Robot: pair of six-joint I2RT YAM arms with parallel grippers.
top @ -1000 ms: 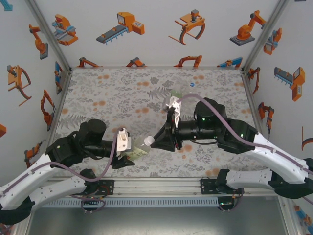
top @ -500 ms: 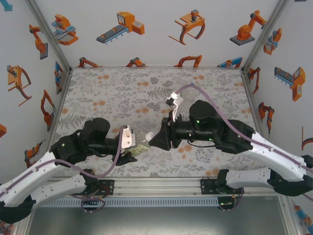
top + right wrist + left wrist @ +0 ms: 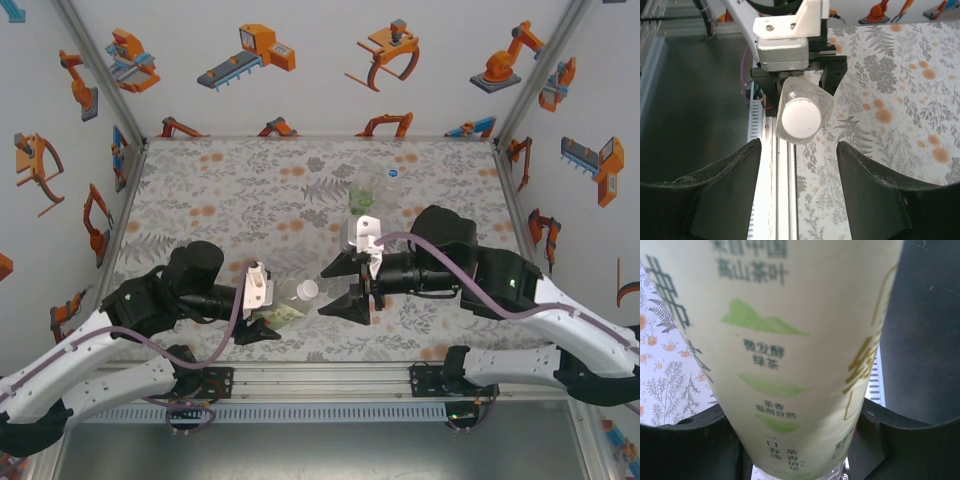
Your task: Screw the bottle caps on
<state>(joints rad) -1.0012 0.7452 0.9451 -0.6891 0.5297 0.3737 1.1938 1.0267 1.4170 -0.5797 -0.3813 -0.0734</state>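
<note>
My left gripper [image 3: 268,312] is shut on a bottle [image 3: 800,340] with a pale yellowish-green printed label, held tilted over the table's near side. The left wrist view has that label pressed between both fingers. A white bottle cap [image 3: 308,290] sits on this bottle's neck, and it faces the camera as a white disc [image 3: 801,119] in the right wrist view. Just right of the cap, my right gripper [image 3: 325,293] is open, its fingers [image 3: 725,190] spread apart with nothing between them. A bottle with green liquid [image 3: 362,193] stands at the back, next to a clear bottle with a blue-topped cap [image 3: 393,173].
The flower-patterned table [image 3: 230,200] is bare on its left half. The metal rail [image 3: 772,165] at the near edge runs on the near side of the held bottle. Both arms meet over the table's near middle.
The right gripper has opened and drawn back to the right, off the white cap. The cap stays on the bottle. The left gripper keeps its hold.
</note>
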